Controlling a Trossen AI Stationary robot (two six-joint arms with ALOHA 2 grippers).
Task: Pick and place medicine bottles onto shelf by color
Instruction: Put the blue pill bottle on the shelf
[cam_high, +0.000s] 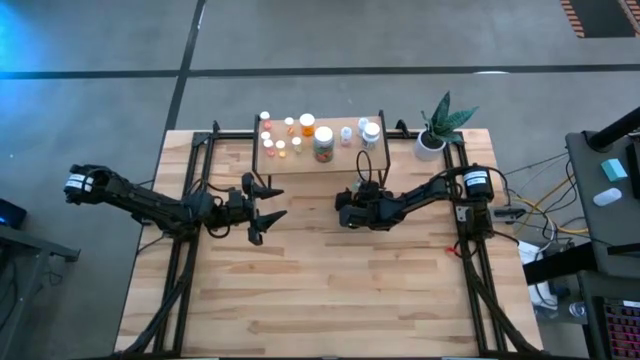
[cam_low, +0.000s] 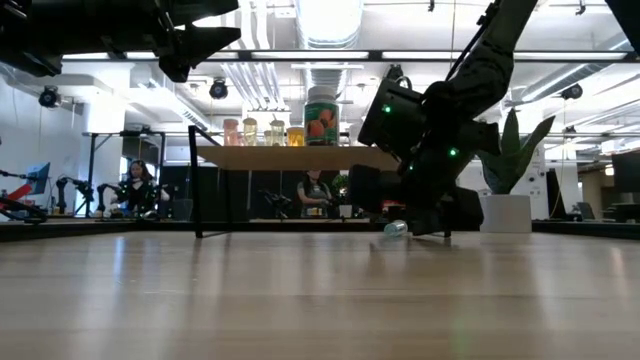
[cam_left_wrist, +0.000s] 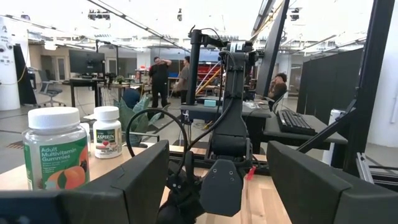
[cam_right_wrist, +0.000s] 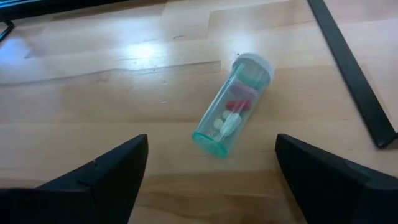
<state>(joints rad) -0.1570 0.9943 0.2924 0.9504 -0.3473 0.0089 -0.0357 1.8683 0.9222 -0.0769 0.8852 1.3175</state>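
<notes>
A clear green vial (cam_right_wrist: 231, 107) with a pale cap and a few red and white pills lies on its side on the wooden table, in front of the shelf; the low view shows the vial (cam_low: 396, 229) under my right arm. My right gripper (cam_right_wrist: 211, 149) is open and slants down just short of the vial's base end, one finger off to each side, touching nothing. The shelf (cam_high: 322, 160) carries several bottles (cam_high: 310, 130) on its far half. My left gripper (cam_high: 264, 206) hangs open above the table, left of the shelf's front.
A potted plant (cam_high: 438, 128) stands at the table's far right corner. Black frame rails (cam_high: 470, 260) run along both table sides. A multivitamin gummies bottle (cam_left_wrist: 55, 155) and an aspirin bottle (cam_left_wrist: 107, 132) stand on the shelf. People are in the room behind.
</notes>
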